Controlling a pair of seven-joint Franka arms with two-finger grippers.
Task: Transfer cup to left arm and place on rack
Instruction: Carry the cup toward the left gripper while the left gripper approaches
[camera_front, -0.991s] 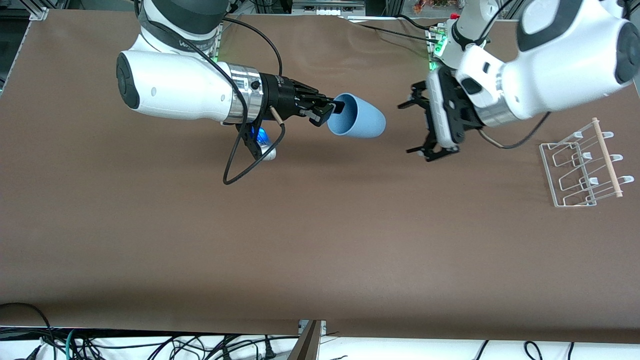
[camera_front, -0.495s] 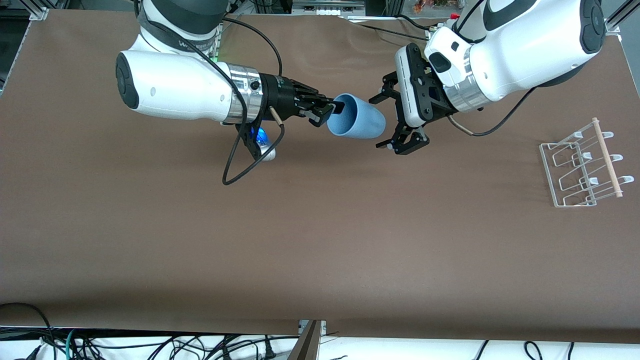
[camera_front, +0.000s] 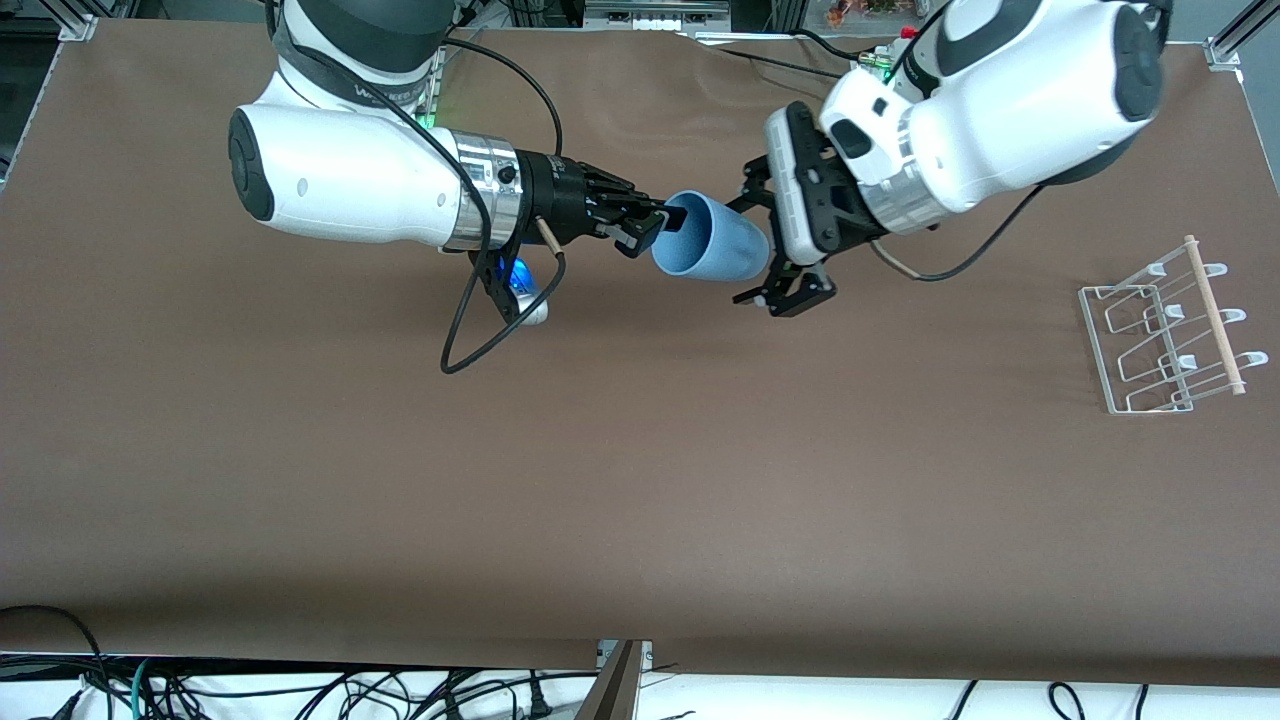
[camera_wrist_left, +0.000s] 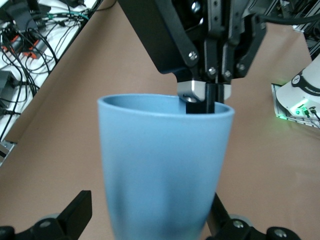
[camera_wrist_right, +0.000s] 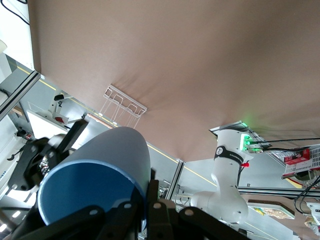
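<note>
The light-blue cup (camera_front: 715, 250) hangs on its side above the table, its mouth toward the right arm. My right gripper (camera_front: 655, 222) is shut on its rim, one finger inside the mouth. My left gripper (camera_front: 748, 247) is open, its fingers either side of the cup's base end with gaps showing. The left wrist view has the cup (camera_wrist_left: 160, 170) between the left gripper's (camera_wrist_left: 150, 227) spread fingers (camera_wrist_left: 75, 215), with the right gripper (camera_wrist_left: 205, 95) pinching the rim. In the right wrist view the right gripper (camera_wrist_right: 147, 210) clamps the cup's (camera_wrist_right: 100, 170) wall. The white wire rack (camera_front: 1170, 330) stands at the left arm's end of the table.
A black cable loop (camera_front: 480, 330) hangs under the right arm's wrist. The rack (camera_wrist_right: 124, 106) also shows in the right wrist view. Loose cables (camera_front: 300, 690) lie off the table's edge nearest the front camera.
The left arm has swung toward the cup, and its open fingers now stand on either side of the cup's base. The right arm and the cup have barely moved.
</note>
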